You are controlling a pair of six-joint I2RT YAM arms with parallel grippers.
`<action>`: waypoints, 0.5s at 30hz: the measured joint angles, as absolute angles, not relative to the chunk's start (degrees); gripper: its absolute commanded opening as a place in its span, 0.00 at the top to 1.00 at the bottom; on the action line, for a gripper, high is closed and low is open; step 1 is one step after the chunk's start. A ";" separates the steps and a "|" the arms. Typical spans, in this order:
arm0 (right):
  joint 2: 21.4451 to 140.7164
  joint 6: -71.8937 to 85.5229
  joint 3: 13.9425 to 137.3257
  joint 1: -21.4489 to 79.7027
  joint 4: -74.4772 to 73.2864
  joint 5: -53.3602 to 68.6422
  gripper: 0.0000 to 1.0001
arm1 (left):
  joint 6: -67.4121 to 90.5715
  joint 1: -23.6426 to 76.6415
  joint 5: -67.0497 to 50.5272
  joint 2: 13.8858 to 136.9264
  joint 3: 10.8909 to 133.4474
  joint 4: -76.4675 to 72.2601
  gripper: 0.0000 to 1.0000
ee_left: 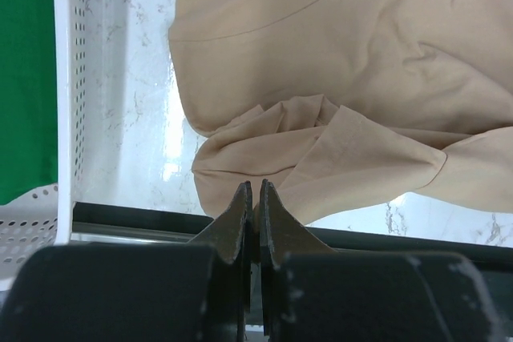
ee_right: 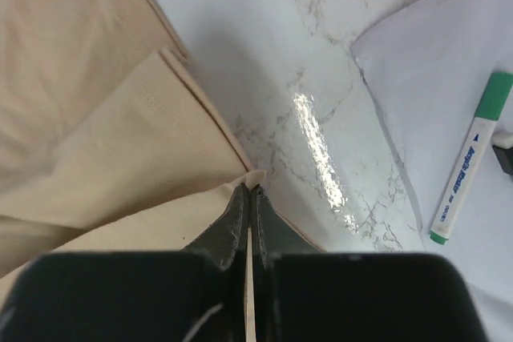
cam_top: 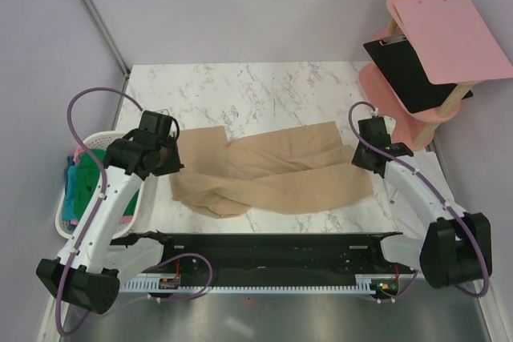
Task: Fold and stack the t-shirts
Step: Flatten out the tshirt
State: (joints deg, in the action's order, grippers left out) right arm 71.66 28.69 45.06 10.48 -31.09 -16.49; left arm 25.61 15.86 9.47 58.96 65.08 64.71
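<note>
A large tan t-shirt (cam_top: 272, 170) lies rumpled across the middle of the marble table. My left gripper (cam_top: 175, 164) hangs well above its left end, shut on nothing. At the shirt's right end my right gripper (cam_top: 358, 158) is shut on a corner of the cloth, and a small tip of the corner (ee_right: 256, 175) pokes out past the fingertips. A green t-shirt (cam_top: 88, 167) and a teal-blue one (cam_top: 76, 191) lie in the basket at the left.
The white slatted basket (cam_top: 59, 223) stands off the table's left edge, its wall (ee_left: 80, 78) close to my left gripper. A pink stand (cam_top: 401, 118) at the back right holds a pink clipboard (cam_top: 453, 38) and a black one (cam_top: 409, 74). A green marker (ee_right: 469, 158) lies right of the shirt.
</note>
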 measured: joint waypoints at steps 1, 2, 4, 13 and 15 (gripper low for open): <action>69.91 28.69 45.78 10.48 -32.03 -16.34 1.00 | 25.61 15.86 9.58 59.16 65.04 64.66 0.98; 68.40 28.67 46.57 10.48 -32.73 -16.23 1.00 | 25.61 15.86 9.74 59.27 65.04 64.62 0.98; 65.10 28.62 48.38 10.48 -33.98 -15.88 1.00 | 25.61 15.86 10.15 59.44 65.04 64.60 0.98; 55.90 26.63 56.49 10.48 -36.38 -12.62 1.00 | 23.62 15.86 12.36 61.39 77.58 67.64 0.98; 54.94 26.15 57.78 10.50 -36.58 -12.25 1.00 | 22.81 15.86 13.39 62.83 83.40 68.05 0.98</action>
State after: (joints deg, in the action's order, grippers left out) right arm 54.94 26.15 57.78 10.50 -36.58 -12.25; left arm 22.81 15.86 13.39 62.83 83.40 68.05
